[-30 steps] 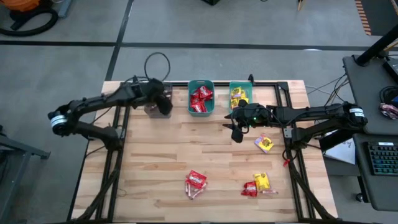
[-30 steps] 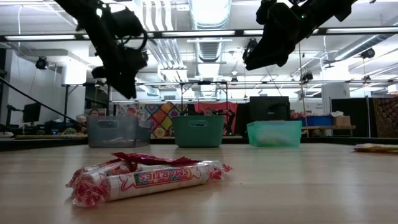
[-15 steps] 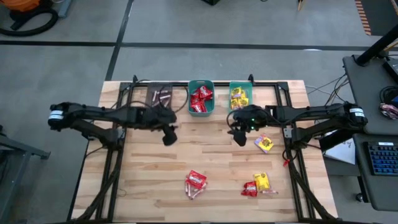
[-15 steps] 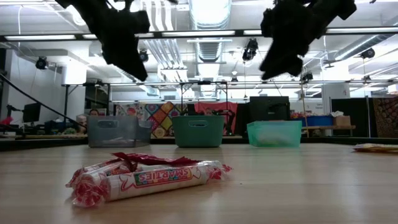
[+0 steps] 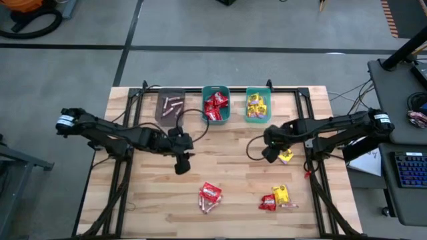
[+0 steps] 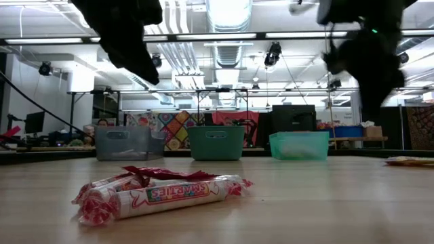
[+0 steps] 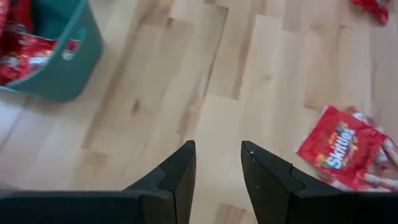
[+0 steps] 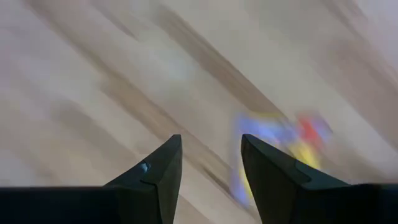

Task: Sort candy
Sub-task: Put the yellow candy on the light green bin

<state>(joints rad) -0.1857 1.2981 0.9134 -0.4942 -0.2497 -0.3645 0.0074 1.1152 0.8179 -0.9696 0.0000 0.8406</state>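
My left gripper [image 5: 181, 164] [image 7: 217, 147] hovers open over bare wood at the table's middle, with nothing between its fingers. A red packet [image 5: 211, 192] [image 7: 341, 147] lying on pinkish stick rolls [image 5: 208, 205] [image 6: 163, 193] sits nearer the near edge. My right gripper [image 5: 270, 155] [image 8: 210, 140] is open above the table, close beside a lone yellow packet [image 5: 285, 155] [image 8: 281, 149] lying flat on the wood. A red packet [image 5: 267, 203] and a yellow packet [image 5: 281, 194] lie together near the right near corner.
Three bins stand along the far edge. The grey bin [image 5: 170, 107] holds stick pieces, the teal bin [image 5: 215, 119] [image 7: 68, 74] red packets, and the lighter teal bin [image 5: 257, 117] yellow packets. Bare wood lies between the bins and the loose candy. A desk stands right of the table.
My left gripper has left the grey bin and travelled toward the near edge, to the table's middle. My right gripper has moved from in front of the yellow-packet bin toward the right and near edges, arriving beside the lone yellow packet. The candy has stayed put.
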